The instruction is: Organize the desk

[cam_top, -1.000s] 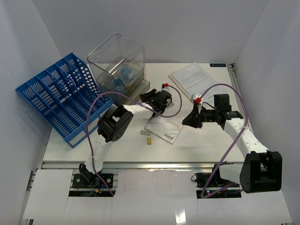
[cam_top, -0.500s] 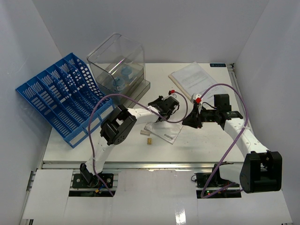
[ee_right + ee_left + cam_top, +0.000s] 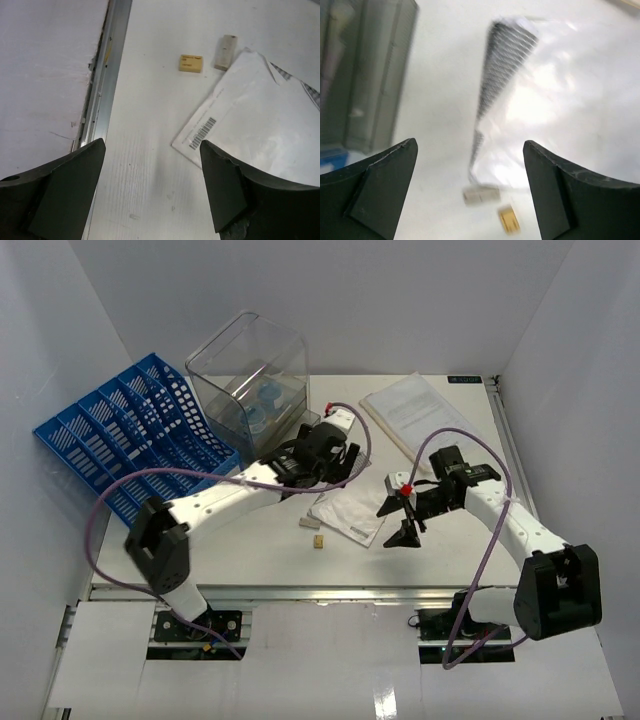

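Gaping wide, empty, left gripper (image 3: 470,165) and right gripper (image 3: 152,165) hung over white desk (image 3: 250,552); blue file rack (image 3: 120,455) at 9 o'clock, white walls (image 3: 400,300) around.

Two arms stand at the near edge of the worktop (image 3: 250,552). The left arm (image 3: 215,502) and the right arm (image 3: 512,527) both wear white shells on their long links and rounded black housings at the joints. A purple cable (image 3: 484,562) loops loose along each arm from base to wrist. Nearer the worktop's middle, the right arm carries a small red cap (image 3: 406,489). In the wrist views, your jaws are matte black wedges with scuffed, chipped edges.
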You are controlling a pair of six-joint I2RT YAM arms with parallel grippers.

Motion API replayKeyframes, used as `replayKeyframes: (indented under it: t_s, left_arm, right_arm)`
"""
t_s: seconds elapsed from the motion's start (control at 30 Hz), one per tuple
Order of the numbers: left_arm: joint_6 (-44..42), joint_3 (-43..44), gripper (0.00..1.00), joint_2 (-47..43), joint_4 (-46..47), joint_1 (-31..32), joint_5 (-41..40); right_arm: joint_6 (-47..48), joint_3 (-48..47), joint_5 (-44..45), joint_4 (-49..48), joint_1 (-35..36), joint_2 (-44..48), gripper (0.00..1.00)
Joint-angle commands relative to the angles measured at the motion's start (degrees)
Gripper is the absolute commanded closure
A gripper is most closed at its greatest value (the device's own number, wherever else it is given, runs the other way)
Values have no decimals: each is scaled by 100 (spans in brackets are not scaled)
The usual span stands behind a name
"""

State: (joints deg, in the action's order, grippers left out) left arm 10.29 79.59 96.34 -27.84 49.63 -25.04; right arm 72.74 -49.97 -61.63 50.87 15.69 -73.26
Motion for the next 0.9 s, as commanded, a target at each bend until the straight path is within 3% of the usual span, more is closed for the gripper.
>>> replayKeyframes:
  t_s: [0.0, 0.13, 0.37, 0.57, 0.87]
  left_arm:
    - [1363, -1804, 2, -2044, 77, -6, 1758]
    - [2433, -3094, 2, -3788, 383, -14, 2067]
    - [4008, -4628, 2, -7264, -64, -14, 1913]
    - [4291, -4705, 2, -8200, -1030, -14, 1565]
    - [4042, -4479, 2, -8079, -1285, -14, 1511]
  right_arm:
    - [-246, -245, 1061, -451, 1385, 195, 17]
    - [-2049, -227, 2627, -2062, 2813, -41, 19]
    - [-3189, -1386, 3836, -2479, 3732, -1642, 21]
    - [-3592, -2198, 3996, -2629, 3916, -2620, 23]
    - [-3821, -2826, 4231, -2626, 4073, -3584, 28]
